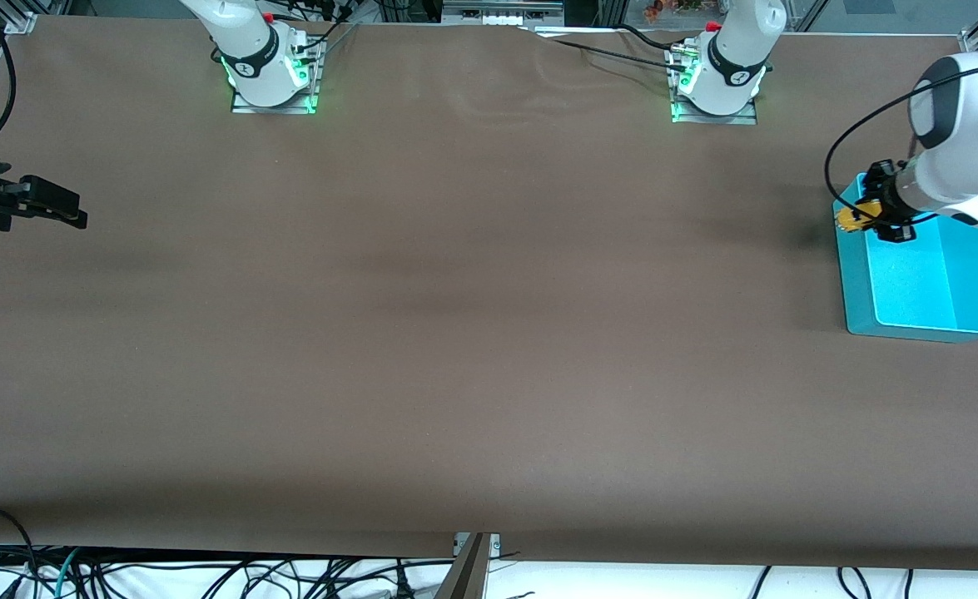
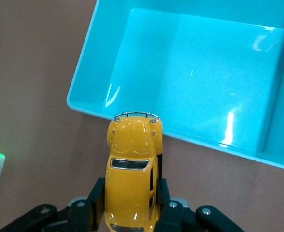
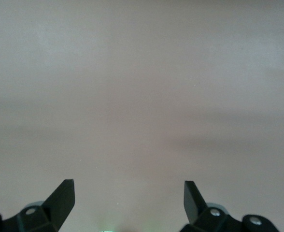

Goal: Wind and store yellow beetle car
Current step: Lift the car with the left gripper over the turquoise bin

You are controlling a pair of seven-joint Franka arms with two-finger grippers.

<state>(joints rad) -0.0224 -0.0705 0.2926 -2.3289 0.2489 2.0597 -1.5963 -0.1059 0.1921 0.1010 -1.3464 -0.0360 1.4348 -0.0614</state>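
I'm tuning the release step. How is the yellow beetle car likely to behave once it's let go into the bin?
The yellow beetle car, held by the left gripper over the turquoise bin's rim, has a rigid, glossy shell, so it probably won't deform but may slip. On wheels, it will likely roll across the bin's smooth floor until a wall stops it. The right gripper waits open over bare table.

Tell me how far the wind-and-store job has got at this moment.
Winding cannot be judged here. In hand: the left gripper has its jaws shut on the yellow beetle car, held over the rim of the turquoise bin, nose toward it. Left: the bin holds nothing, so the car must go in and be let go. The right gripper waits open over bare table.
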